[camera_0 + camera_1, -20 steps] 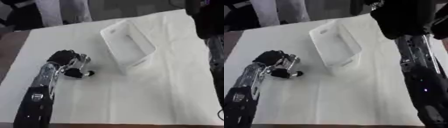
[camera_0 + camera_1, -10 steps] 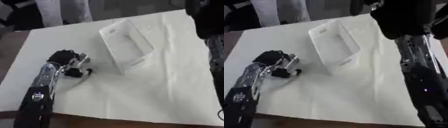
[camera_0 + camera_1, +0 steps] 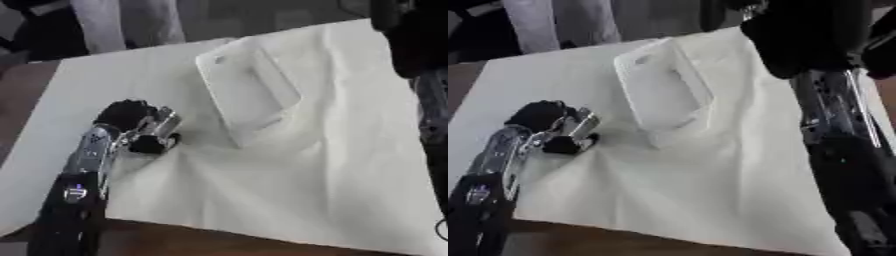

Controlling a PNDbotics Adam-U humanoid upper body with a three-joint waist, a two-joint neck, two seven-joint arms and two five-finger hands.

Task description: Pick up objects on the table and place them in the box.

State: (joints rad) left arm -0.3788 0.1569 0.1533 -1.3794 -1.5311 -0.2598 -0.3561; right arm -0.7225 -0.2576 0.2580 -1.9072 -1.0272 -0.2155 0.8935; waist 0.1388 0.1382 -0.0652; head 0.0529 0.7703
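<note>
My left hand lies on the white cloth at the left, wrist towards the lower left. Its silver-jointed fingers curl over the cloth. A white rectangular box stands in the middle of the table, just right of that hand, open side up and askew. My right arm runs down the right edge, and its black hand shows at the upper right.
The white cloth covers the table and is creased near the box. Bare brown table shows along the near edge and at the far left. A person stands at the far edge.
The cloth has shifted a little, and the box with it. My left hand has curled tighter at about the same spot on the cloth.
</note>
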